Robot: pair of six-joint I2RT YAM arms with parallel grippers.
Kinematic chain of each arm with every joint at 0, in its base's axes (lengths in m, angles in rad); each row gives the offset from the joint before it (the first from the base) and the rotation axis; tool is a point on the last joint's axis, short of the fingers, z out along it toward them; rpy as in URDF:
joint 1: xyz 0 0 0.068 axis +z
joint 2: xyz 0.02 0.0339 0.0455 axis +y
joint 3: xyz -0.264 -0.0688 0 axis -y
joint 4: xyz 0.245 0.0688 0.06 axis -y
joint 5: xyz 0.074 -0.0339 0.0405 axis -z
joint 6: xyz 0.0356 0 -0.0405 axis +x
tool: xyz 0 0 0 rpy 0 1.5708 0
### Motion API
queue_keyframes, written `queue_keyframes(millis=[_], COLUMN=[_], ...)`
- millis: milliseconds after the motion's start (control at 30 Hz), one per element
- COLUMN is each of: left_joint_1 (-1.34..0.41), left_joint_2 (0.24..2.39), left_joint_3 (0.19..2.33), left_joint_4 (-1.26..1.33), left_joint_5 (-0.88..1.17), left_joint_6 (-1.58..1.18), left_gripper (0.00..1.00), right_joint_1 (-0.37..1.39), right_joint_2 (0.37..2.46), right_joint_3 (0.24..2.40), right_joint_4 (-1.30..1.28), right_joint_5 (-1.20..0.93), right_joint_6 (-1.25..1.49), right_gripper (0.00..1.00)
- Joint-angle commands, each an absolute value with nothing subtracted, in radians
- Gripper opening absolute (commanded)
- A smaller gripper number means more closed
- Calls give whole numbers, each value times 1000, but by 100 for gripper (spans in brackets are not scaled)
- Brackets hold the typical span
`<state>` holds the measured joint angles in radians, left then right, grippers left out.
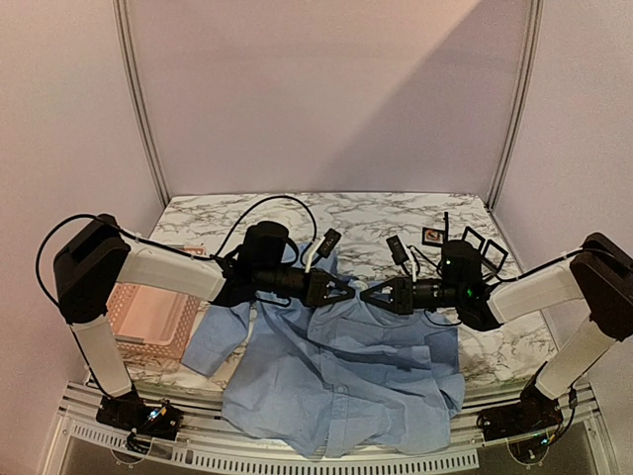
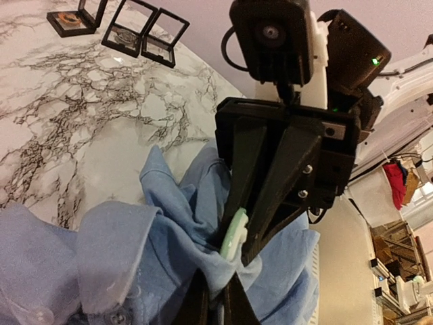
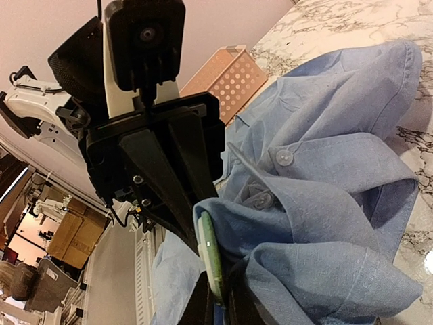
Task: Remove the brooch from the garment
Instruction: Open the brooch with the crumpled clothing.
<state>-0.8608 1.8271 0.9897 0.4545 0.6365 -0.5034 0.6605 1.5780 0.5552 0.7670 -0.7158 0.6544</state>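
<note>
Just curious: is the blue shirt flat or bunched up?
Partly bunched: the shirt is gathered into raised folds near the collar; the rest lies spread on the table.

We see the garment (image 1: 346, 376), a light blue, long-sleeved, wrinkled shirt, spread front-up across the lower centre of the top view. Its hem lies toward the bottom of the frame and one sleeve trails to the lower left. Its collar end is bunched and drawn up into a peak at mid-frame. The brooch (image 2: 235, 235), pale green, flat and seen edge-on, sits against that gathered cloth, low centre in both wrist views.
</note>
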Motion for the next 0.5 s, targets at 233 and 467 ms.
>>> queue_keyframes(millis=[233,467], left_joint_1=[-878,-909], left_joint_2=[1784,1766], left_joint_3=[986,997], left_joint_4=[467,415], left_joint_5=[671,656], left_joint_6=[-470,-411], left_gripper=[0,0], right_joint_1=[658,657], right_joint_2=[1664,1704], right_joint_3=[581,665], right_joint_4=[828,663], right_joint_5=[-715,-645], right_joint_6=[770,864], right_gripper=[2,0])
